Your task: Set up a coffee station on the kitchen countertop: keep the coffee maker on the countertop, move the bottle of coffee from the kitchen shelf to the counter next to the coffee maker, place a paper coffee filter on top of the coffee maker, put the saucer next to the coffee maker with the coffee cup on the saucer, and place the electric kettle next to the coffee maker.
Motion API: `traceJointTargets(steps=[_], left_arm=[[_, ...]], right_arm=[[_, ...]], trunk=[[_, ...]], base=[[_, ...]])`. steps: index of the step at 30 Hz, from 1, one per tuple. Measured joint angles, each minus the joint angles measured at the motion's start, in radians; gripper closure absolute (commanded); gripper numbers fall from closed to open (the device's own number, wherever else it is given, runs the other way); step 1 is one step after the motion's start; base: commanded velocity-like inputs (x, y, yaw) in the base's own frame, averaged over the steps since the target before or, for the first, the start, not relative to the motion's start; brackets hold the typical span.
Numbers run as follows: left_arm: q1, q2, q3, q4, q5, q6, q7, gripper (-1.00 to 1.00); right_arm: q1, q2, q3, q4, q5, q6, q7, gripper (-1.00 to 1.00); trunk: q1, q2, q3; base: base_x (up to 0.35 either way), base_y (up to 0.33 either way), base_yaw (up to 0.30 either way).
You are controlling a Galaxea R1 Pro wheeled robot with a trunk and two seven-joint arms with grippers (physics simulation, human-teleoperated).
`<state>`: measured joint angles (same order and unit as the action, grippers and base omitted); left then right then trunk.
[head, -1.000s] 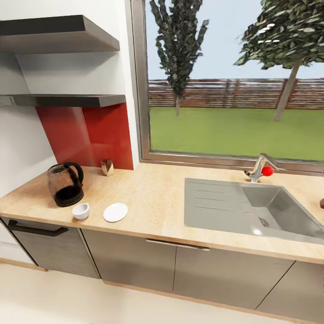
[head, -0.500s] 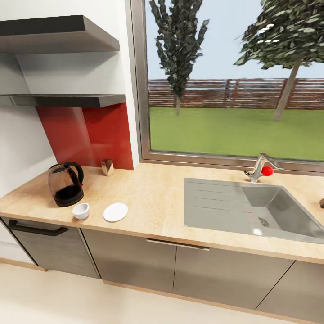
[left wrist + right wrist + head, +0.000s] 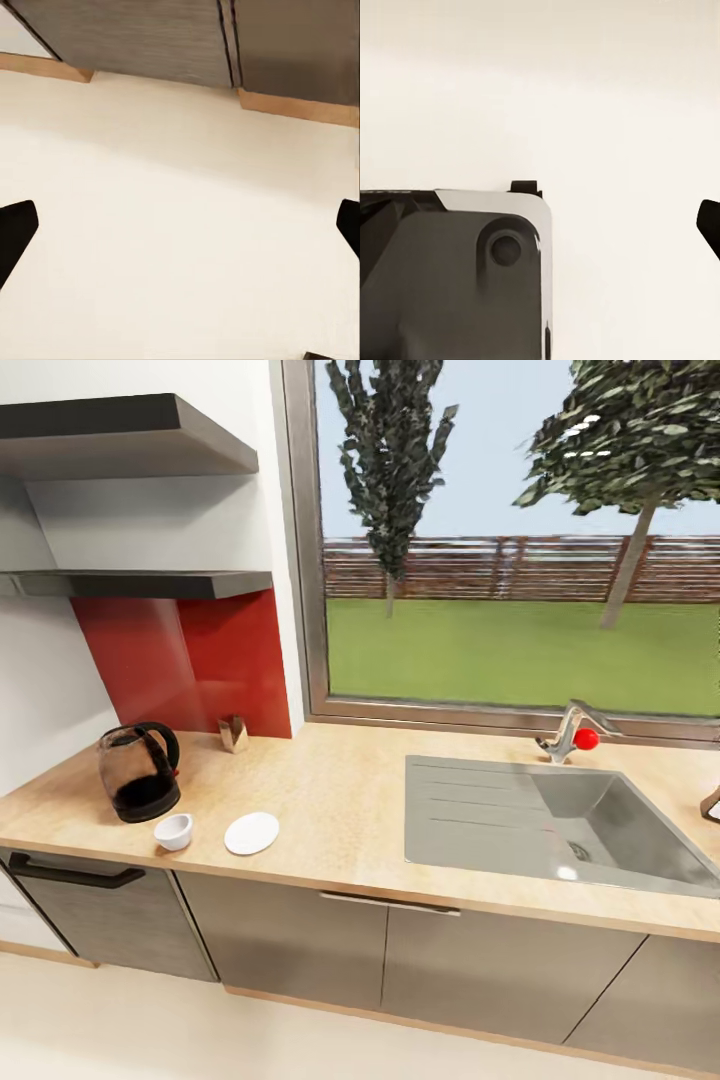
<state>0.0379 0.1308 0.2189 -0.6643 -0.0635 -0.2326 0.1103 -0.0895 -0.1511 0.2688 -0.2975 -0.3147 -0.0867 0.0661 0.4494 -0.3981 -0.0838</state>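
— Head view first: what's laid out, biggest down?

— Across it runs the counter (image 3: 340, 800), and above its left end the kitchen shelf (image 3: 150, 582). The electric kettle (image 3: 138, 772) stands by the left wall; saucer (image 3: 251, 833) and coffee cup (image 3: 174, 831) lie apart near the front edge, not yet stacked. The paper coffee filter (image 3: 233, 733) leans at the red backsplash.

— And your pincers?

— My left pincer (image 3: 180, 232) hangs wide over the floor, empty. My right is empty too.
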Motion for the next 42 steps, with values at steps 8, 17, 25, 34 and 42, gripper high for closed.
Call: traceJointTargets(steps=[8, 17, 25, 34, 42], left_arm=[[0.0, -0.062, 0.0, -0.374, 0.063, 0.008, -0.139, -1.0], [0.0, -0.06, -0.003, -0.643, 0.302, 0.07, -0.181, -1.0], [0.0, -0.065, -0.004, -0.815, 0.329, 0.218, -0.186, -1.0], [-0.05, -0.059, -0.002, -0.86, 0.356, 0.34, -0.246, -1.0], [-0.102, -0.035, 0.008, -0.867, 0.461, 0.475, -0.35, -1.0]], right_arm=[[0.0, 0.002, 0.004, -0.111, 0.003, -0.002, 0.003, -1.0], [0.0, 0.063, 0.032, -0.406, 0.007, -0.003, 0.013, -1.0], [0.0, 0.104, 0.175, -0.733, 0.007, 0.001, 0.011, -1.0], [0.0, 0.121, 0.283, -1.089, 0.004, 0.095, 0.008, -1.0], [-0.003, 0.237, 0.29, -1.207, 0.0, 0.269, 0.008, -1.0]], trunk=[[0.0, 0.0, 0.0], [0.0, 0.0, 0.0], [0.0, 0.0, 0.0], [0.0, 0.0, 0.001], [0.0, 0.0, 0.001]], base=[[0.0, 0.0, -0.011], [0.0, 0.0, 0.0], [0.0, 0.0, 0.0], [0.0, 0.0, 0.0], [0.0, 0.0, 0.0]])
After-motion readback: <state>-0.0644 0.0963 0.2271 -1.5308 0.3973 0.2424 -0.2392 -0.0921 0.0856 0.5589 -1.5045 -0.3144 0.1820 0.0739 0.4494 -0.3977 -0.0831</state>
